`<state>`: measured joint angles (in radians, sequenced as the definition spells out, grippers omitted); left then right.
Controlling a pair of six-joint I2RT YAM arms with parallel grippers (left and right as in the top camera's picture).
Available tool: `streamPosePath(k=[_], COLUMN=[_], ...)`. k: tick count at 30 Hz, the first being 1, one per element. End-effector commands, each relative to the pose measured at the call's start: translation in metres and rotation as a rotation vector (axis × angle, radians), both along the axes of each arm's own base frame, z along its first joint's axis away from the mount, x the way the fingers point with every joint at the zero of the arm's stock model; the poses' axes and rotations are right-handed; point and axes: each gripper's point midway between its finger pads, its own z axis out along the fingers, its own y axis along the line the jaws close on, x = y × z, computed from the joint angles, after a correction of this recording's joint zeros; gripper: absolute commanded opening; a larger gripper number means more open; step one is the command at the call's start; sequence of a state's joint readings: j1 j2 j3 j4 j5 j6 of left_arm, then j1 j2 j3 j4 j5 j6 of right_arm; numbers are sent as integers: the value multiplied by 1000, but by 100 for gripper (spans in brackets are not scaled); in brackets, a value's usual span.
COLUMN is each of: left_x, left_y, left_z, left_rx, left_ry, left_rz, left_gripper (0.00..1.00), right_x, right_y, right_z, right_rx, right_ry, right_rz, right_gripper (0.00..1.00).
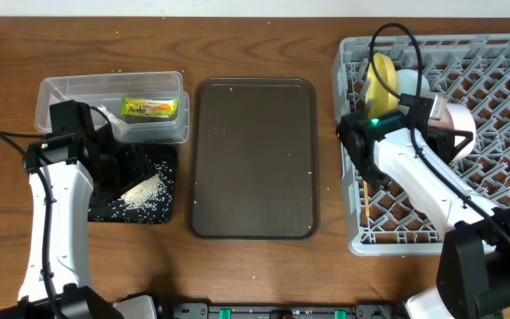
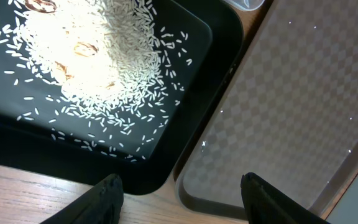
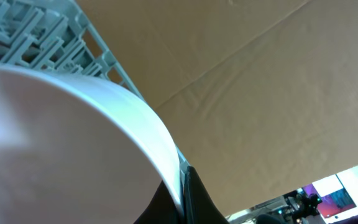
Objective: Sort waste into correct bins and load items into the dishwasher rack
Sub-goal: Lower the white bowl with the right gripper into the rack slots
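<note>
The black tray (image 1: 104, 211) (image 2: 199, 43) holds a pile of white rice crumbs (image 1: 144, 188) (image 2: 92, 56). My left gripper (image 1: 118, 167) (image 2: 182, 186) hangs open over that tray's near right corner, with nothing between its fingers. Behind it, the clear tub (image 1: 69, 89) holds the yellow-green wrapper (image 1: 150, 108). In the grey dishwasher rack (image 1: 503, 71) (image 3: 36, 37) a yellow plate (image 1: 379, 80) stands on edge beside a pale bowl (image 1: 412, 82). Over the rack, my right gripper (image 1: 445, 120) (image 3: 182, 186) is shut on the rim of the white bowl (image 1: 460, 133) (image 3: 73, 143), which is tilted.
The large brown serving tray (image 1: 255, 159) (image 2: 291, 112) lies between the black tray and the rack, its corner close to my left fingers, with a few stray grains on it. Bare wooden table shows along the front edge.
</note>
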<state>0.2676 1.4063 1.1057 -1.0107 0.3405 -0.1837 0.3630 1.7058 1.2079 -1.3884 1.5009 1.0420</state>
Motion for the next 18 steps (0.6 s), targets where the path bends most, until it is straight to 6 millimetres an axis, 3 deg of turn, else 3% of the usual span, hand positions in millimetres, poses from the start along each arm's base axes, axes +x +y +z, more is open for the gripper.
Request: streamPosePath(k=[1,11,18], left_x=[0,0,0], left_y=[2,2,2], left_z=[1,2,1], left_rx=[3,4,4], left_ry=[-3,-4,-3], left_rz=[3,3,3], left_gripper=[64,64,64], right_x=[3,18,16], right_y=[-10,-12,-6], right_z=[12,-22,-45], right_rx=[-14,154,267], right_ry=[-31,64,144], right_rz=[-26,-46,-33], right_gripper=[1,1,1])
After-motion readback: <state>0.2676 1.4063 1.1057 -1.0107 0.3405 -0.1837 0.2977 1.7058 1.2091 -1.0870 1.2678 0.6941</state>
